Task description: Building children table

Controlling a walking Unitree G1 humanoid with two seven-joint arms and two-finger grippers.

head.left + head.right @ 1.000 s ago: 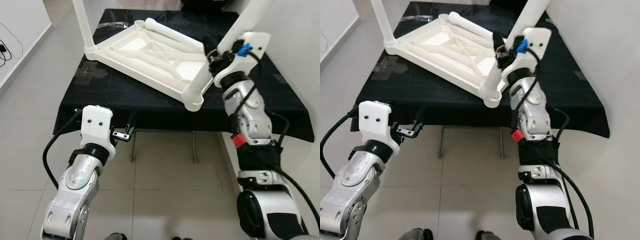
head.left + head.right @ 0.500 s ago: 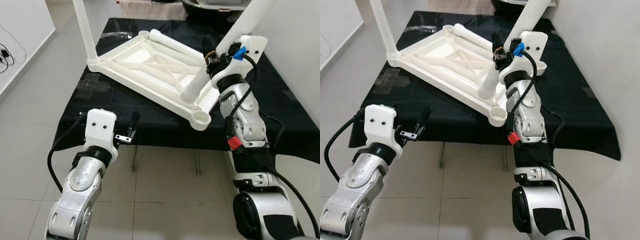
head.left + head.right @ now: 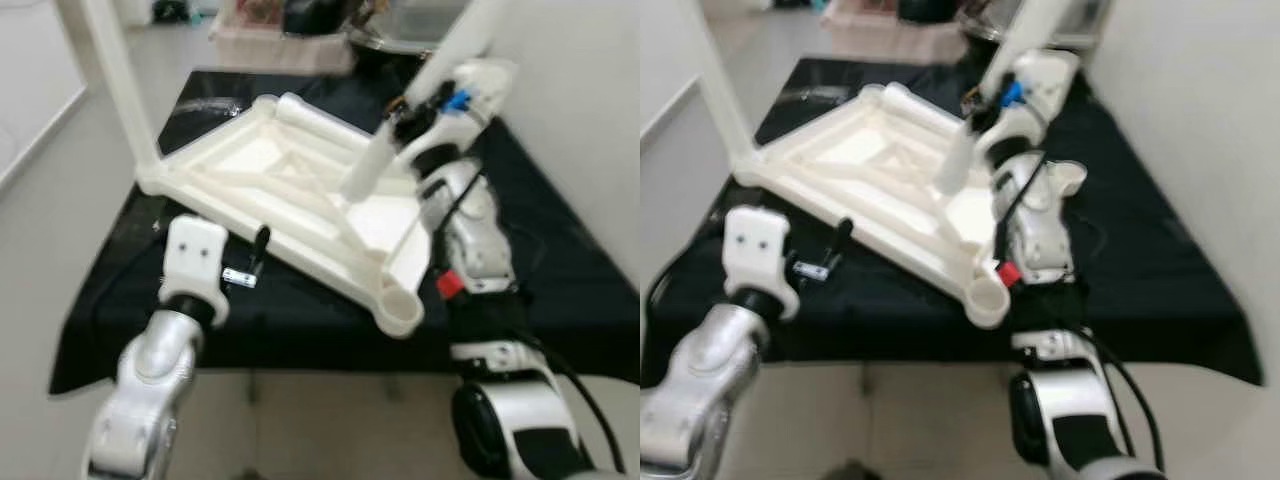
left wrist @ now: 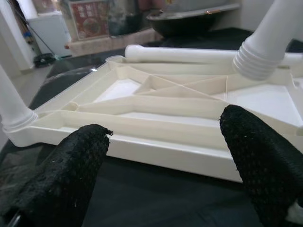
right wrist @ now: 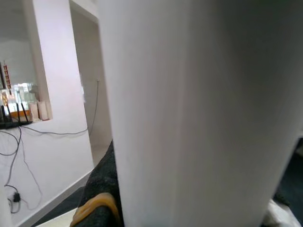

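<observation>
My right gripper (image 3: pixel 405 110) is up over the far right part of the black-clothed table (image 3: pixel 560 300), pinching a white table leg (image 3: pixel 372 165) that I hold slanted, threaded end down. In the right wrist view the leg (image 5: pixel 199 109) sits hard against the camera, so only one of my fingers shows; I judge the grip from the leg staying in the air.

The white tabletop (image 3: pixel 300 205) lies upside down on the cloth, ribs up, running from the far left corner toward the near edge. One leg (image 3: pixel 115 90) already stands in its left corner socket. Another leg (image 3: pixel 325 125) lies loose along its far side. The near corner socket (image 3: pixel 400 312) is empty, just by the table's near edge.

My left gripper (image 4: pixel 161 156) hovers near the tabletop's long near-left rim, jaws spread wide, holding nothing.

Step in hand, as I judge it: seat the held leg in a socket. To do it well: bring the leg upright first, centre the threaded end over the hole, then press and turn. The left gripper should close on the rim to stop the top skating on the cloth. Risk: cross-threading if it goes in tilted.
</observation>
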